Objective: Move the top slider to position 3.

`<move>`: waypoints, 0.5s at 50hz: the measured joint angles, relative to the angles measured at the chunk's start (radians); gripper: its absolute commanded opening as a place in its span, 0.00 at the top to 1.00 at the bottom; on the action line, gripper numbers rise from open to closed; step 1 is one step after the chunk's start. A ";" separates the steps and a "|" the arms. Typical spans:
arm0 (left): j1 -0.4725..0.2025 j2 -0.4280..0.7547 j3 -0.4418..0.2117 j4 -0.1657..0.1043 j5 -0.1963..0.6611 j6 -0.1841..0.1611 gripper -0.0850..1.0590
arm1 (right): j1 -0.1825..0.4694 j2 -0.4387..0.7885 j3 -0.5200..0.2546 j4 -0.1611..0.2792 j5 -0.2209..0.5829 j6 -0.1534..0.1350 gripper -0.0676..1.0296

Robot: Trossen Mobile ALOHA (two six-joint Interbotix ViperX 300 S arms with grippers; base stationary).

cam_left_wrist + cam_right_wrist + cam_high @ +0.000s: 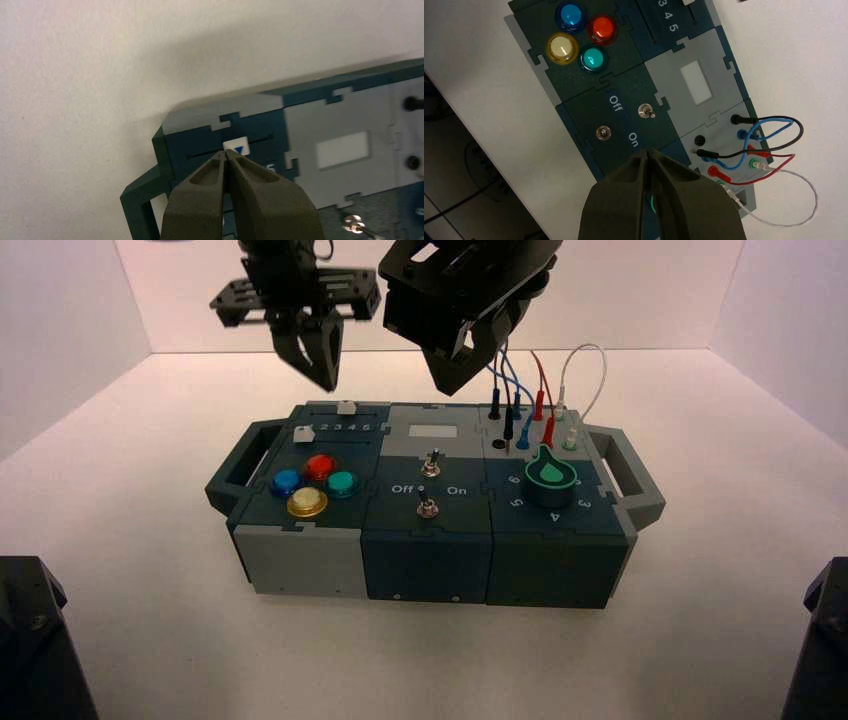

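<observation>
The top slider's small white knob (347, 407) stands at the far edge of the box's left part. In the left wrist view it (236, 146) bears a blue triangle and sits in a thin slot. The digit row (345, 427) lies just in front of it, and the digit 3 (661, 4) shows in the right wrist view. My left gripper (320, 375) is shut and empty. Its tips (226, 153) are right next to the knob and hide the digits by it. I cannot tell if they touch. My right gripper (455, 375) is shut and hovers over the box's right part (647, 151).
A second white slider knob (304, 434) sits left of the digit row. Four round buttons (318, 466), two toggle switches (427, 507) marked Off and On, a green dial (551, 475) and plugged wires (540, 390) fill the box. Handles (630, 465) stick out at both ends.
</observation>
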 measured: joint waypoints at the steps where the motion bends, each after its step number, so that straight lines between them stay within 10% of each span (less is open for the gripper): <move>1: 0.000 0.002 -0.003 -0.003 0.000 0.000 0.95 | 0.000 0.000 0.002 0.000 0.000 0.000 0.96; 25: -0.043 0.058 -0.044 -0.026 0.003 0.000 0.95 | 0.000 0.000 0.000 0.000 0.000 0.000 0.96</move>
